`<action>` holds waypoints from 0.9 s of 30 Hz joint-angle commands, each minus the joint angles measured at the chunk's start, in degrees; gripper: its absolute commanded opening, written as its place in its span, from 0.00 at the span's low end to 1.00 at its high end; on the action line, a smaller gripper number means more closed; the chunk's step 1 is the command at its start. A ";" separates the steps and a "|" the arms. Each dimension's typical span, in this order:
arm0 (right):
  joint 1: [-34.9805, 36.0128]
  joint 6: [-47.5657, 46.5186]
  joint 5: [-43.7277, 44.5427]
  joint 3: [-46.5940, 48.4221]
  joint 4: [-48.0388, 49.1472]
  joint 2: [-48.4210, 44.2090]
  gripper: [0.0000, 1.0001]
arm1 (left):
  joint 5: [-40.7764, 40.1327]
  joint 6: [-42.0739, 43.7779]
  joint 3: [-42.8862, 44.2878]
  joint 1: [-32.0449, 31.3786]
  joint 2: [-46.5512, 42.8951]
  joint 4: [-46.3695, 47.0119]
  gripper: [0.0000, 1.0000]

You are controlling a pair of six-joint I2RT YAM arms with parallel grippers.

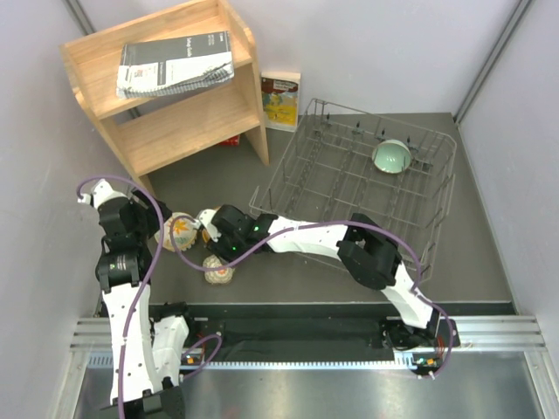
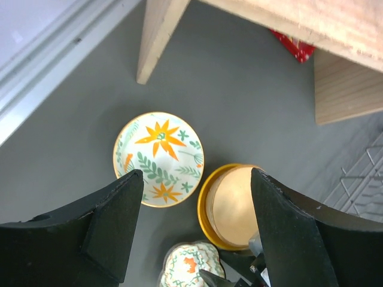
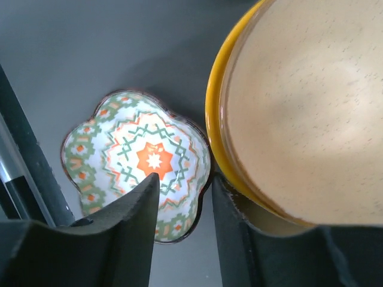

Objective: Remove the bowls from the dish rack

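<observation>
The grey wire dish rack stands at the right and holds a pale teal-green bowl. On the table to its left lie a round white bowl with orange flowers, an orange-yellow bowl with the tan-peach bowl nested in it, and the scalloped patterned bowl. My right gripper is open and empty, right beside the orange-yellow bowl's rim. My left gripper is open above these bowls. No striped bowl shows.
A wooden shelf with a spiral manual stands at the back left; its leg is near the flowered bowl. A booklet leans on the back wall. A red item lies under the shelf.
</observation>
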 commanded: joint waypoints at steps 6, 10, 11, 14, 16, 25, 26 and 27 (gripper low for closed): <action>-0.25 3.80 0.42 -7.39 5.77 -8.59 0.54 | 2.73 -0.59 -0.29 0.11 -0.94 2.14 0.77; -0.16 4.33 1.56 -13.18 8.56 -16.82 0.56 | 2.82 -0.68 -2.75 0.20 -2.79 2.75 0.77; -0.25 4.42 1.56 -15.98 10.06 -18.77 0.57 | 2.73 -0.76 -3.28 0.20 -2.88 3.11 0.77; -0.25 3.46 1.38 -15.58 11.22 -24.75 0.58 | 2.90 -1.99 -4.78 0.20 -1.48 4.25 0.77; -0.25 2.58 2.61 -13.65 8.77 -27.65 0.58 | 4.49 -2.61 -4.95 0.11 0.18 4.95 0.76; -14.72 4.60 9.61 -15.57 11.49 -51.54 0.69 | 6.33 -1.47 -5.13 0.11 -3.14 3.90 0.76; -17.89 4.08 11.39 -15.74 10.87 -52.70 0.72 | 6.77 -2.16 -5.48 0.11 -3.75 3.99 0.76; -24.27 1.90 13.58 -15.66 10.08 -53.58 0.73 | 7.56 -2.52 -5.83 0.11 -4.54 4.42 0.76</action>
